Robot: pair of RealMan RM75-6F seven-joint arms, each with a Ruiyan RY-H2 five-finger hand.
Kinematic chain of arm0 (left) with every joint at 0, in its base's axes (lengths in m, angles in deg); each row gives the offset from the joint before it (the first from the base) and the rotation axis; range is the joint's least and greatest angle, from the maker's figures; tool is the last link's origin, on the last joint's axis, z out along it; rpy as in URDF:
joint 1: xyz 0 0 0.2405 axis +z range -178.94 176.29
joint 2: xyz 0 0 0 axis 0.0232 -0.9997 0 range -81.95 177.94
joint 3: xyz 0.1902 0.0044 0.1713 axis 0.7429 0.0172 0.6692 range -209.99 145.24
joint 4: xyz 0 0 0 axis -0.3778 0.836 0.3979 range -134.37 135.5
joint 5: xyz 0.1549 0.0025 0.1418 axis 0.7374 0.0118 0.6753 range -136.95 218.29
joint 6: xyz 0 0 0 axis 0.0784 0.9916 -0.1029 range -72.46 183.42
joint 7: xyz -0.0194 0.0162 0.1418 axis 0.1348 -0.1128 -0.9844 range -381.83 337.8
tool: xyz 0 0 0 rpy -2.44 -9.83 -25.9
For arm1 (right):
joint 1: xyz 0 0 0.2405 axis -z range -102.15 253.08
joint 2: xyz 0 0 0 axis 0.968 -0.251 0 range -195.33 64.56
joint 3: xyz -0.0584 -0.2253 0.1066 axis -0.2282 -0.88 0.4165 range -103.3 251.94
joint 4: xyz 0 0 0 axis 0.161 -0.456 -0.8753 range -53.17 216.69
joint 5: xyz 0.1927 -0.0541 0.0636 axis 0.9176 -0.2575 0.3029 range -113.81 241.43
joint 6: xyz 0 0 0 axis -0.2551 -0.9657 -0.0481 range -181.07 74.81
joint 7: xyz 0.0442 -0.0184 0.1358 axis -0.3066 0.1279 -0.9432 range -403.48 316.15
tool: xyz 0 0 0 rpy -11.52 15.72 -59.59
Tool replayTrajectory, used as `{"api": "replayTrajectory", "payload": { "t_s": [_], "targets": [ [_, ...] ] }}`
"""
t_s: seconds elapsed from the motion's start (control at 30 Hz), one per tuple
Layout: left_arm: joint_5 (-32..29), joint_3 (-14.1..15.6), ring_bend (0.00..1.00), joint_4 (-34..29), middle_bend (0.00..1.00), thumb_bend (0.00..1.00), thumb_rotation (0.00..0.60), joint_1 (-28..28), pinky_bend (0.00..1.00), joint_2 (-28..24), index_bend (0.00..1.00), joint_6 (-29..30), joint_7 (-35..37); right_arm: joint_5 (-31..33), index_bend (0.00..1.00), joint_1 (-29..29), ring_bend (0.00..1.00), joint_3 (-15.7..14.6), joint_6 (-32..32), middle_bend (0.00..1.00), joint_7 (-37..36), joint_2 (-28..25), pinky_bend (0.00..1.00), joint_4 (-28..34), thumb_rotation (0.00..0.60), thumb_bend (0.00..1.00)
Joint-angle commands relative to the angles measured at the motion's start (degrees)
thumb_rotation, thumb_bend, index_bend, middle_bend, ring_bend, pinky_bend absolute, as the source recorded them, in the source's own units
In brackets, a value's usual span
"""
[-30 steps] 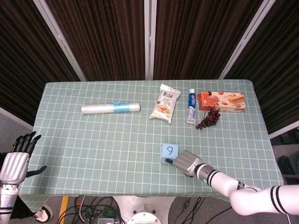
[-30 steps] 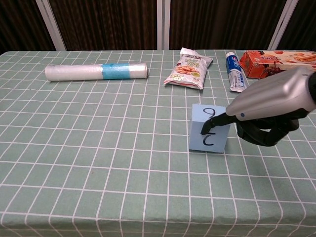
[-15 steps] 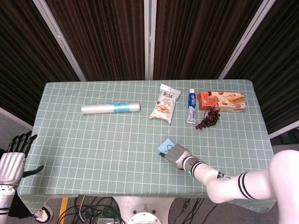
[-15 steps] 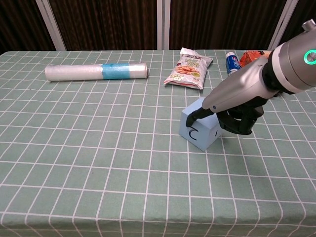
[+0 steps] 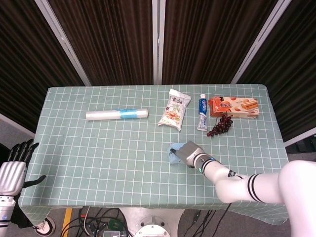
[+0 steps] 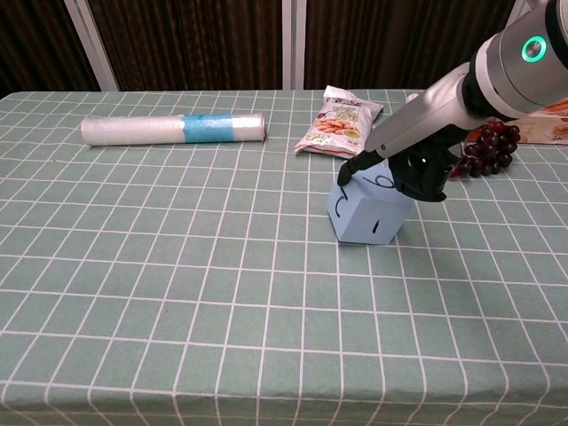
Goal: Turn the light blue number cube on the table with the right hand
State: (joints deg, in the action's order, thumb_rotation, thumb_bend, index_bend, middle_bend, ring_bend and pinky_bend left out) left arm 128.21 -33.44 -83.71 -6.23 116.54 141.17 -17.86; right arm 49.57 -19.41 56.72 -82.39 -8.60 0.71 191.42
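Observation:
The light blue number cube [image 6: 364, 216] stands tipped on the green checked table [image 6: 177, 293], right of centre, with black marks on its top and front. My right hand [image 6: 406, 135] reaches over it from the right. One dark fingertip [image 6: 343, 177] hooks its upper left edge and the curled fingers press its right side. In the head view the right hand [image 5: 186, 152] covers most of the cube [image 5: 173, 157]. My left hand [image 5: 12, 173] hangs beside the table's near left corner, holding nothing, fingers apart.
Along the back lie a plastic-wrap roll [image 6: 173, 129], a snack bag [image 6: 340, 122], a toothpaste tube [image 5: 202, 112], dark grapes [image 6: 484, 149] and an orange biscuit box [image 5: 234, 106]. The grapes lie close behind my right arm.
The right hand has swung further back and left over the cube. The cube has turned, moved slightly away from me and sits tipped. The left hand barely moved.

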Motion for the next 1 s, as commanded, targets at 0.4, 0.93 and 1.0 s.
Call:
{"api": "replayTrajectory", "payload": {
  "t_s": [0.4,0.93,1.0],
  "targets": [
    [-0.09,-0.01,0.00,-0.19,0.00,0.00,0.600,0.28,0.00,-0.19,0.08,0.27,-0.16,-1.56,0.00,-2.10,0.83,-2.47,1.96,0.93,-6.11,2.62,0.73,-4.11,0.600,1.00],
    [-0.14,-0.17,0.00,-0.07,0.00,0.00,0.600,0.36,0.00,-0.20,0.08,0.39,-0.02,-7.95,0.00,-0.53,0.83,-0.90,0.21,0.93,-12.50,0.85,0.73,-3.08,0.600,1.00],
    [-0.15,-0.19,0.00,-0.13,0.00,0.00,0.600,0.34,0.00,-0.26,0.08,0.36,-0.06,-9.61,0.00,0.62,0.83,0.05,-1.33,0.93,-13.57,-0.30,0.73,-2.17,0.600,1.00]
  ]
}}
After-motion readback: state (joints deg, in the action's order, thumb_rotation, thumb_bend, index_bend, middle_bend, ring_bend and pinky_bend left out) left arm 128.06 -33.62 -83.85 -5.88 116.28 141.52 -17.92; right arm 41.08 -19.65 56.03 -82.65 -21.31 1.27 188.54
